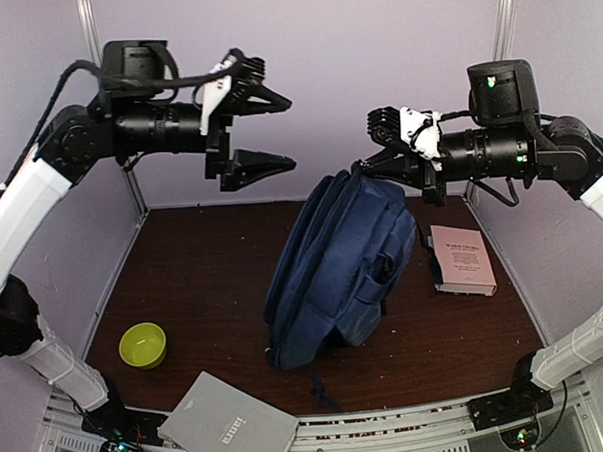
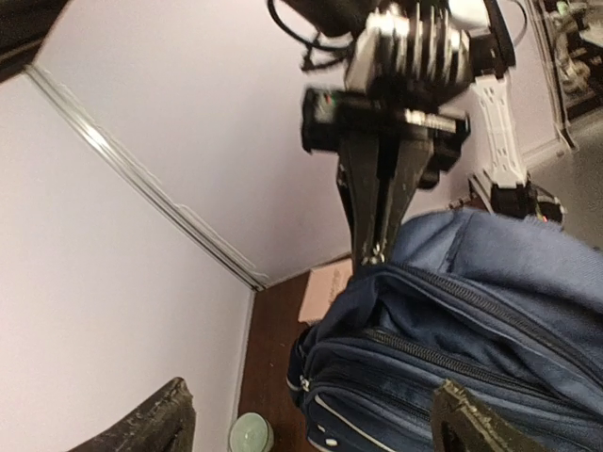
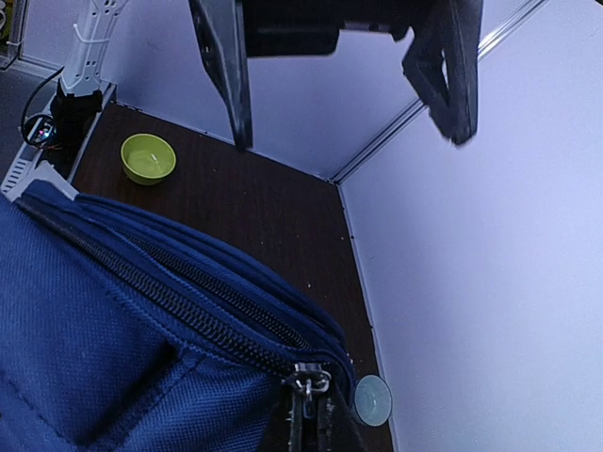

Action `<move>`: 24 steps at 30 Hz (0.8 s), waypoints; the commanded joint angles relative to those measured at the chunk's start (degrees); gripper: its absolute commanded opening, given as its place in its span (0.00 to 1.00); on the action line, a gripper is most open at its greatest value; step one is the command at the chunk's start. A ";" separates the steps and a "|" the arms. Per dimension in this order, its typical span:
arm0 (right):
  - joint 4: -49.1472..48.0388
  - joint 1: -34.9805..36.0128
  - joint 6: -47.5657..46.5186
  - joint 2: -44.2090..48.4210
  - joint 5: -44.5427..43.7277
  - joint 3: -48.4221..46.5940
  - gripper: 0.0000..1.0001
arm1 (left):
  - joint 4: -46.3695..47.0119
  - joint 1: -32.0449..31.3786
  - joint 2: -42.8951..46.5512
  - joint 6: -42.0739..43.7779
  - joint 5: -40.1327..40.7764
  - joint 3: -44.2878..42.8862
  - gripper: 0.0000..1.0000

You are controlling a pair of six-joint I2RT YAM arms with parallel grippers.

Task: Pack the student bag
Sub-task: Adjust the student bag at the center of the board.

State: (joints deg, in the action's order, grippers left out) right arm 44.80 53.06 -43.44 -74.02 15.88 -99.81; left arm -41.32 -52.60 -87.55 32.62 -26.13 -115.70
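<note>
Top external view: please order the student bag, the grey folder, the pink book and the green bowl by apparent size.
Largest to smallest:
1. student bag
2. grey folder
3. pink book
4. green bowl

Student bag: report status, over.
Left gripper open, raised clear. Right gripper shut on student bag at top zip, bag propped upright. Book, green bowl lie apart, nothing blocking.

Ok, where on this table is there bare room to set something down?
Widest bare patch: far-left tabletop, beyond the green bowl and left of the student bag. A smaller one is near-right, in front of the pink book. Crowded: the strip between bag and book, and the near edge by the grey folder. The right tool grips the bag's top.
</note>
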 commanded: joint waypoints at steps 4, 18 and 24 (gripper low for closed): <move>-14.06 0.91 1.47 6.31 2.11 1.20 0.00 | -13.39 0.08 -14.83 9.73 -6.28 -14.96 0.94; -16.49 1.09 2.04 7.24 0.21 5.95 0.00 | -3.27 -5.17 -20.48 5.87 -11.52 -13.34 0.98; -17.74 1.15 2.51 8.79 0.34 8.21 0.00 | 2.22 -5.85 -20.97 5.35 -16.47 -10.47 0.91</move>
State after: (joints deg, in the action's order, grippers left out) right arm 42.33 53.78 -42.63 -68.03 15.75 -90.96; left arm -48.07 -56.66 -107.96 39.86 -35.20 -127.92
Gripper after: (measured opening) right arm 0.041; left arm 0.953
